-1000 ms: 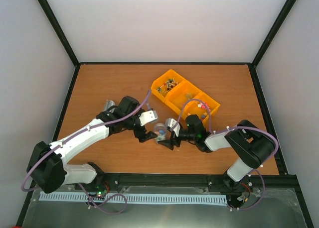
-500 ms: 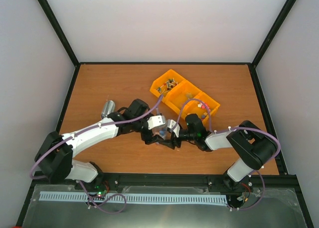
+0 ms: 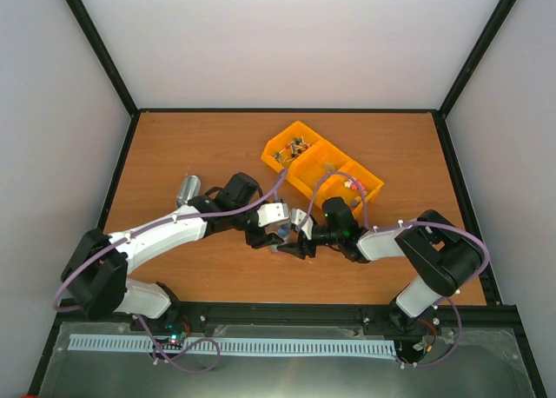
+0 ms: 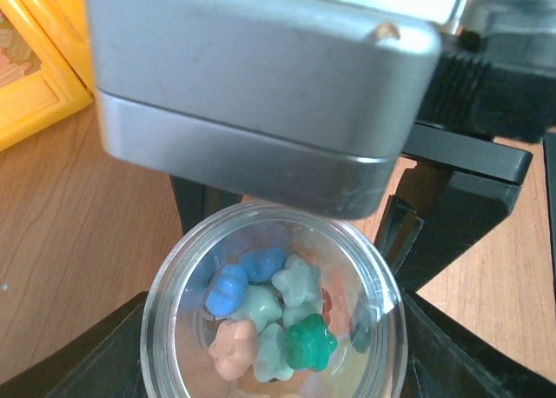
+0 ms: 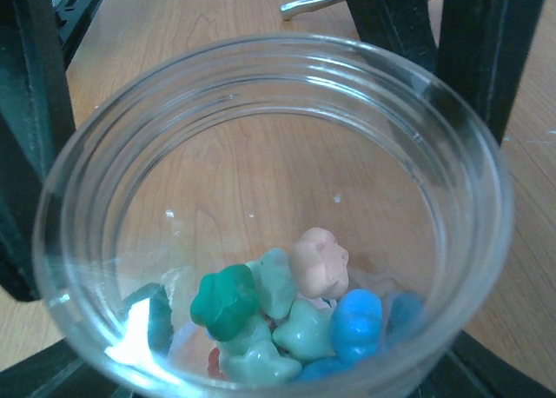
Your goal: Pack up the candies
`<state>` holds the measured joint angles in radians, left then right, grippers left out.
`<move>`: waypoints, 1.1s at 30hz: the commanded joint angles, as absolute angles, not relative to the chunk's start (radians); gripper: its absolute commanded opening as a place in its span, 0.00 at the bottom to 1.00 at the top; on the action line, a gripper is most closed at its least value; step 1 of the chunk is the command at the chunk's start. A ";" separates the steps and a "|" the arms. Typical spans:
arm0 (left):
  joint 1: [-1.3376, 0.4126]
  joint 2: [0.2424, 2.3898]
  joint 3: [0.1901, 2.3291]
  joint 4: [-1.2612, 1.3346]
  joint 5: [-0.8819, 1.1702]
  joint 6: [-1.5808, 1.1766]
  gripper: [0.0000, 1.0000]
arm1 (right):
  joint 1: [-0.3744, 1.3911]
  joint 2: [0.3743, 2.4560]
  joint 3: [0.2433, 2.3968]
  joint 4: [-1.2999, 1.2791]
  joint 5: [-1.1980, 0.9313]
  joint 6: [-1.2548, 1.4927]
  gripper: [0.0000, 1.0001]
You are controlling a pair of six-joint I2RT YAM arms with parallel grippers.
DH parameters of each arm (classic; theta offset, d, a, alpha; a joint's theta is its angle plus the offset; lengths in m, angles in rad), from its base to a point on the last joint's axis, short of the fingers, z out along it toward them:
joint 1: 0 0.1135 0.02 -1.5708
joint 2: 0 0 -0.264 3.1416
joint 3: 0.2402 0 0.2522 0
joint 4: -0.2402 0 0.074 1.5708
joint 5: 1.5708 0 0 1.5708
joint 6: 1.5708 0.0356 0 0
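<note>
Toward the near middle of the table (image 3: 174, 146), my right gripper (image 3: 295, 242) clamps a clear jar (image 5: 261, 55). The candies (image 5: 295, 302), blue, green, pink and pale, lie heaped in its bottom. My left gripper (image 3: 265, 235) brackets the same jar from the left, but I cannot tell whether those jaws press the glass. Farther left lies a small silvery object (image 3: 188, 189), and just behind the jar sits an orange bin (image 3: 282, 135).
</note>
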<state>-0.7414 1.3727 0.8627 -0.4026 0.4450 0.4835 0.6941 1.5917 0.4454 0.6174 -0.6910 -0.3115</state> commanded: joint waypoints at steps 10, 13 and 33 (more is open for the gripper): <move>-0.710 1.396 0.889 -0.583 0.466 0.626 0.52 | 0.660 1.600 0.542 0.521 -0.699 -0.527 0.64; -0.687 1.406 0.897 -0.579 0.454 0.578 0.52 | 0.647 1.599 0.535 0.589 -0.635 -0.475 0.73; -0.646 1.393 0.868 -0.453 0.419 0.390 0.49 | 0.723 1.646 0.494 0.766 -0.552 -0.315 0.72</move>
